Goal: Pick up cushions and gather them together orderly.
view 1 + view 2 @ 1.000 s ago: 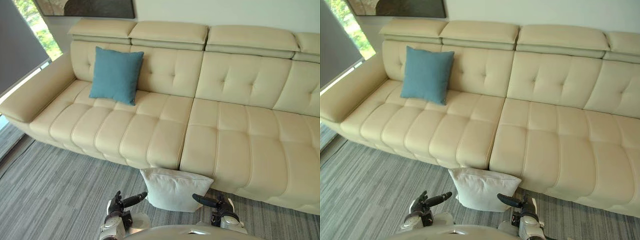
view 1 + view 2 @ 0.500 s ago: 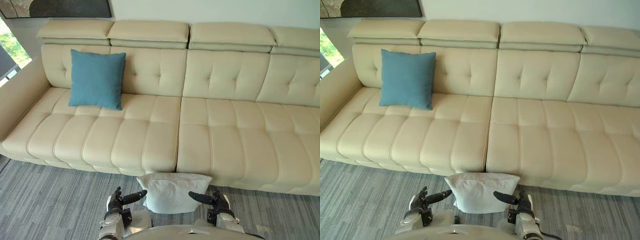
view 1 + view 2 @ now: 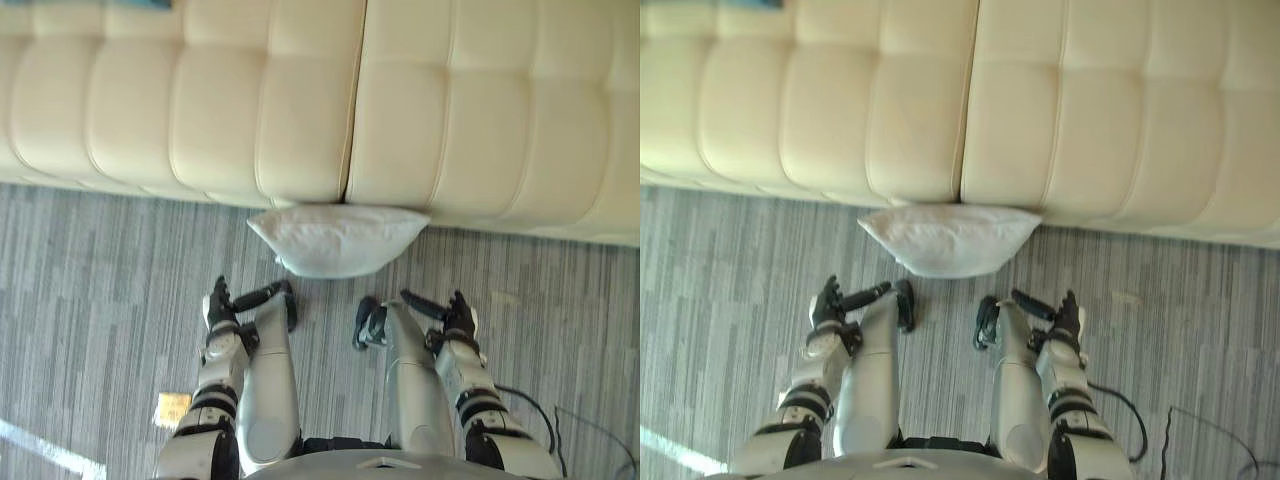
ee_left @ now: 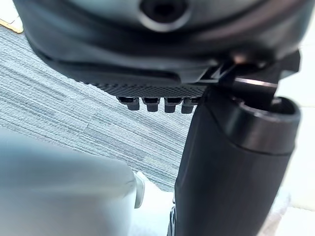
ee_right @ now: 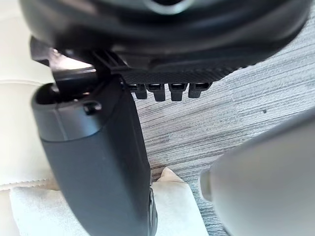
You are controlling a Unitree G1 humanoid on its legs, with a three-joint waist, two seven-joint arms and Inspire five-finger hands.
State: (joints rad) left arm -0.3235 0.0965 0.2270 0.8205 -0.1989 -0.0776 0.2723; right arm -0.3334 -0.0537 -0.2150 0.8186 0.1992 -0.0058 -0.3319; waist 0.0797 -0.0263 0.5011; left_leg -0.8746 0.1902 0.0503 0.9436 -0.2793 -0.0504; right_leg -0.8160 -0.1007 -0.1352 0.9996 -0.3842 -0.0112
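and here we are looking straight down: the white cushion [image 3: 338,240] lies on the grey carpet [image 3: 100,250], its far edge tucked against the foot of the cream sofa [image 3: 300,110], right below the seam between two seat sections. the left hand [image 3: 220,308] hovers near the cushion's left corner and the right hand [image 3: 457,318] near its right corner, both a little nearer than the cushion and touching nothing. both are released, fingers straight and thumbs out, reaching toward the middle. the cushion looks plump, soft and light, with a slack fabric cover that sags to a rounded near edge, so it should squash under any grip and not slip much on the carpet. nothing fragile here; the trouble will likely be floppiness, since a pinch at one corner would let it dangle and twist. the better bet, i'd say, is a two-handed squeeze on the left and right ends, palms pressing inward where the filling is thick. the far edge sits tight against the sofa base, so taking it from the near and side edges looks easiest.
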